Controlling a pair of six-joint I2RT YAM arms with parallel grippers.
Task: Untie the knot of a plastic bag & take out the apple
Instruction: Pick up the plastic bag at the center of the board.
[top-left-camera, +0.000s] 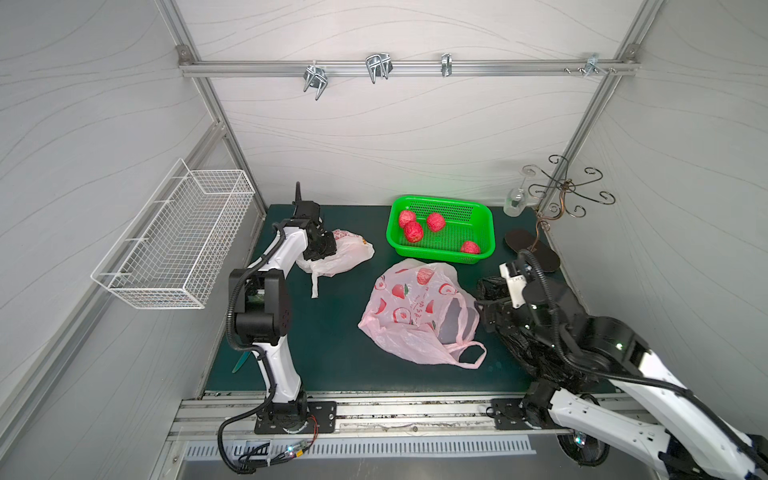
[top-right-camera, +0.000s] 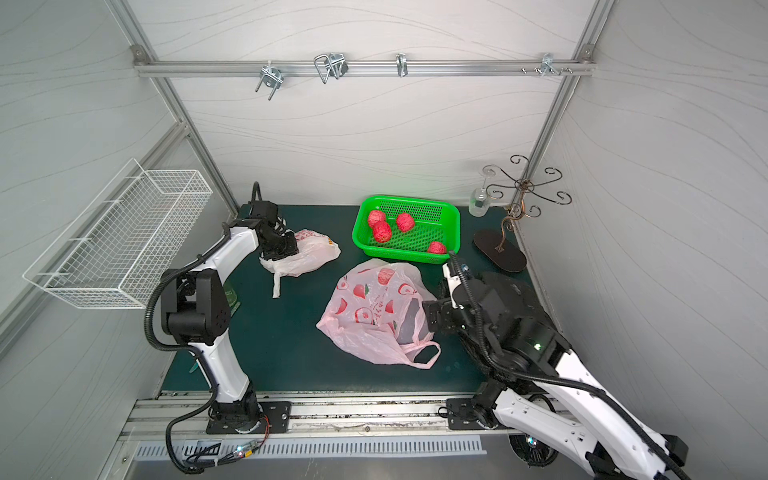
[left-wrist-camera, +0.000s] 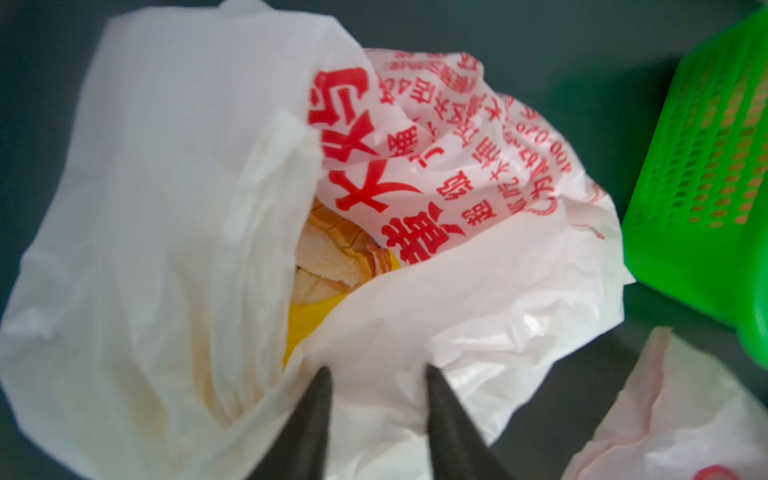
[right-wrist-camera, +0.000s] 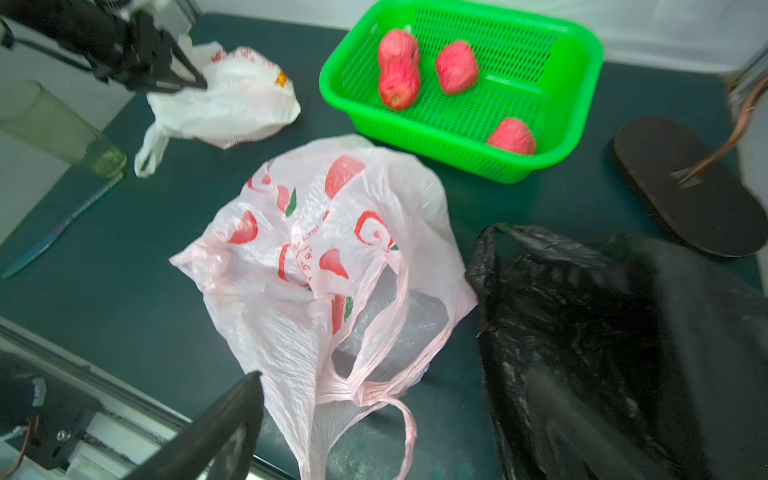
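Observation:
A pink plastic bag (top-left-camera: 411, 316) (top-right-camera: 365, 316) (right-wrist-camera: 311, 249) with red fruit prints lies mid-table, its mouth gaping toward my right arm. An apple (top-left-camera: 424, 275) (top-right-camera: 385, 275) shows through its far end. Its handles gather in a twisted bunch (right-wrist-camera: 361, 390). My right gripper (top-left-camera: 484, 309) (top-right-camera: 432, 318) (right-wrist-camera: 395, 374) stands open just beside that mouth, holding nothing. A white bag (top-left-camera: 345, 253) (top-right-camera: 311, 253) (left-wrist-camera: 166, 208) (right-wrist-camera: 232, 104) with red lettering lies at the back left, open, with bread-coloured food inside. My left gripper (top-left-camera: 322, 255) (top-right-camera: 286, 253) (left-wrist-camera: 378, 370) is closing on a fold of its rim.
A green basket (top-left-camera: 440, 201) (top-right-camera: 409, 199) (right-wrist-camera: 582, 62) at the back holds several apples (top-left-camera: 413, 231). A crumpled black bag (top-left-camera: 523, 349) (right-wrist-camera: 582, 332) lies under my right arm. A scrolled metal rack's dark base (top-left-camera: 532, 249) stands back right. A white wire basket (top-left-camera: 174, 245) hangs on the left wall.

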